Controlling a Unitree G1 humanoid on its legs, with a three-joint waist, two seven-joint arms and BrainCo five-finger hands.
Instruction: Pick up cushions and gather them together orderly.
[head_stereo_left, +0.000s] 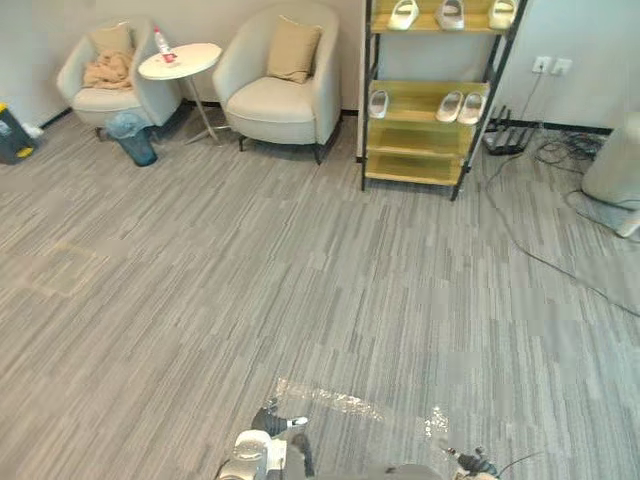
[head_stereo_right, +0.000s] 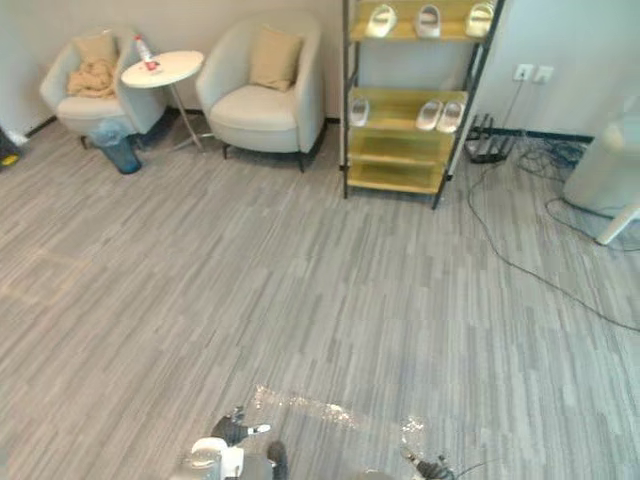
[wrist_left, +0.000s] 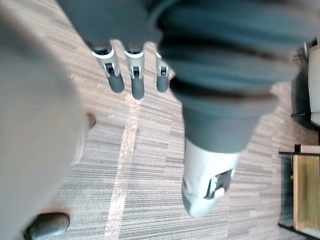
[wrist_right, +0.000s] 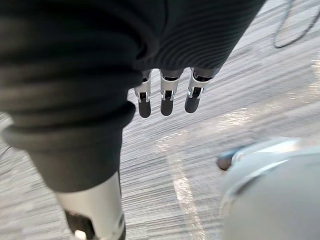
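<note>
A tan cushion leans upright against the back of the right-hand cream armchair at the far wall. A second tan cushion stands in the left armchair, with a crumpled tan cloth in front of it on the seat. Both chairs are far across the grey carpet. My left hand hangs over the floor with straight fingers, open and holding nothing. My right hand hangs the same way above the carpet, open and empty.
A round white side table with a bottle stands between the chairs, a blue bin beside it. A wooden shelf rack holds slippers. Cables trail on the floor at the right near a white object.
</note>
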